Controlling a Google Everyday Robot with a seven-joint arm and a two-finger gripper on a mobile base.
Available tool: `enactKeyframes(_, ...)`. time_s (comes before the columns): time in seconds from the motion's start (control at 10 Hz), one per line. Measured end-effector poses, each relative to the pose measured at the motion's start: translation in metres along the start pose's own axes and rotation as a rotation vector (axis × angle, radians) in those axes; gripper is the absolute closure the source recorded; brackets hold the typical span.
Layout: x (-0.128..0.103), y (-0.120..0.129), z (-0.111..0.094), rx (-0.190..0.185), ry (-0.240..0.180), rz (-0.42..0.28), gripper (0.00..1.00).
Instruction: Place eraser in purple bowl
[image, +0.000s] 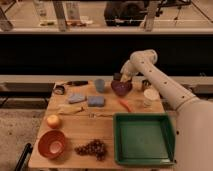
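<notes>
A wooden table (75, 131) stands on speckled grey floor (20, 125), dark glazed partition (60, 52) behind.

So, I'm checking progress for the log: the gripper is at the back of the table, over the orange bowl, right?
Not quite. In the camera view the gripper is at the back of the table, but over the purple bowl. The orange bowl sits at the front left corner, far from the arm.

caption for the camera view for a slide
Gripper poised over the purple bowl at the table's far edge.
</notes>
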Motion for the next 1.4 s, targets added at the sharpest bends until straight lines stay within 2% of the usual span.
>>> enactKeyframes(0.5, -0.007, 0.007, 0.010, -0.002, 0.008, 0.020, 0.23)
enactKeyframes(0.6, -0.008, 0.006, 0.011, -0.001, 0.009, 0.023, 0.20)
enactKeyframes(1.1, -0.011, 0.005, 0.012, 0.000, 0.014, 0.035, 0.20)
enactKeyframes(1.4, -0.013, 0.008, 0.006, 0.015, -0.003, 0.039, 0.20)
